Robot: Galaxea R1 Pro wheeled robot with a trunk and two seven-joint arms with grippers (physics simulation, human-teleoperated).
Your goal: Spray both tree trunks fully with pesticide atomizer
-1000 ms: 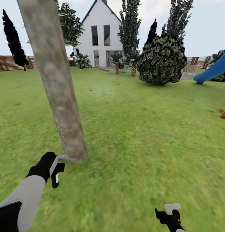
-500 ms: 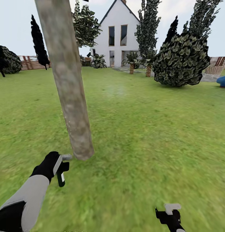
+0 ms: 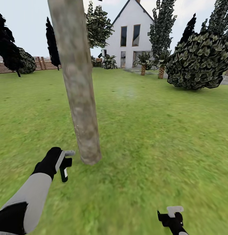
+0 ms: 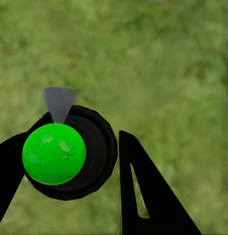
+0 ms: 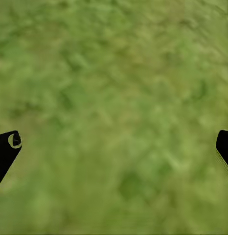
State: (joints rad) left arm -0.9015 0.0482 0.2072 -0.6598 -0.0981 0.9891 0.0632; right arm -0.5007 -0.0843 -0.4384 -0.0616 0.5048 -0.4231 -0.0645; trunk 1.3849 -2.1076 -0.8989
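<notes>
Nozzle now short of trunk [image 3: 82, 107]; atomizer [image 4: 69, 154] between fingers [image 4: 143, 191].

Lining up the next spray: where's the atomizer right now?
In the head view, the pesticide atomizer is in the left gripper, low left, nozzle just short of the tree trunk base.

Left arm [image 3: 27, 199]: pale grey sleeve over a black upper section, ending in a rounded black wrist. Left gripper [image 4: 111, 166]: flat black tapering fingers, one with a triangular slot. Right gripper [image 3: 171, 217]: black, white block on top.
</notes>
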